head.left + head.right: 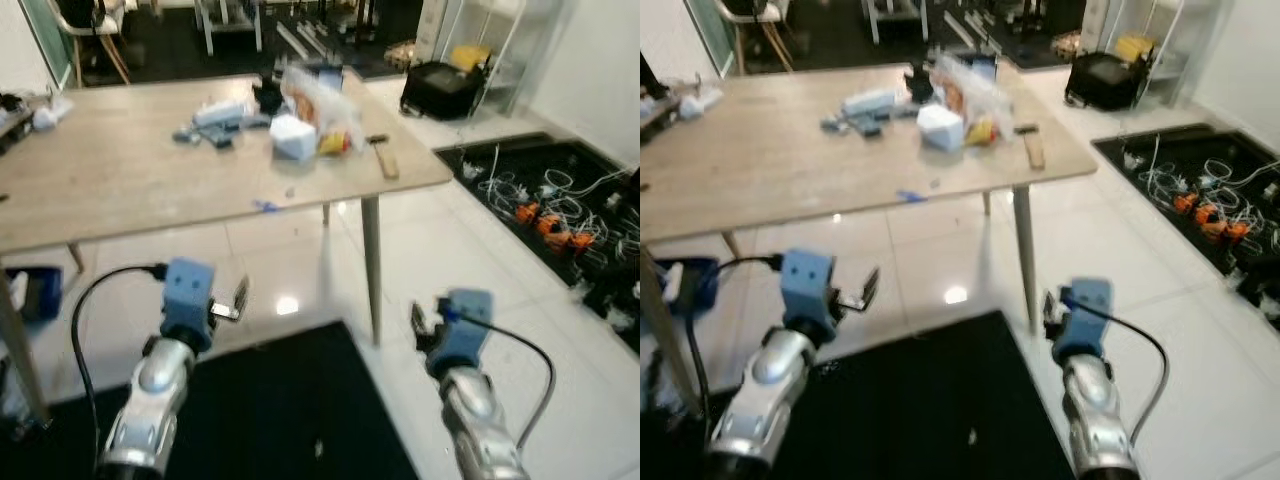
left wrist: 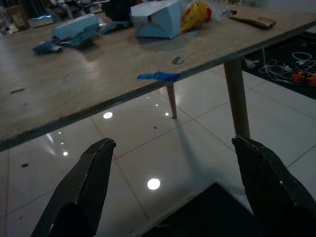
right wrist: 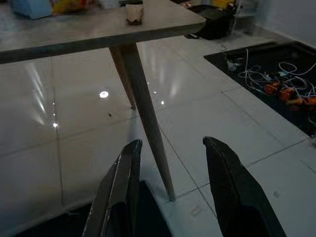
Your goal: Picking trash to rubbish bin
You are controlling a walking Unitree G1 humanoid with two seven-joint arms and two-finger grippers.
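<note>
A wooden table point(image 1: 120, 180) stands ahead with trash on its far right part: a white carton point(image 1: 293, 137), a clear plastic bag with yellow and red contents point(image 1: 325, 105), pale blue wrappers point(image 1: 218, 118) and a small blue scrap point(image 1: 265, 206) near the front edge. My left gripper point(image 1: 238, 300) hangs open just in front of the table's front edge, with nothing between its fingers point(image 2: 91, 182). My right gripper point(image 1: 418, 322) is at about table-top height in front of the table, its fingers point(image 3: 232, 187) apart and empty.
A black mat point(image 1: 270, 420) lies on the white tiled floor under my arms. A dark floor area with tangled cables point(image 1: 560, 215) lies to the right. A black bag point(image 1: 440, 90) sits far right. A chair point(image 1: 95, 35) stands behind the table.
</note>
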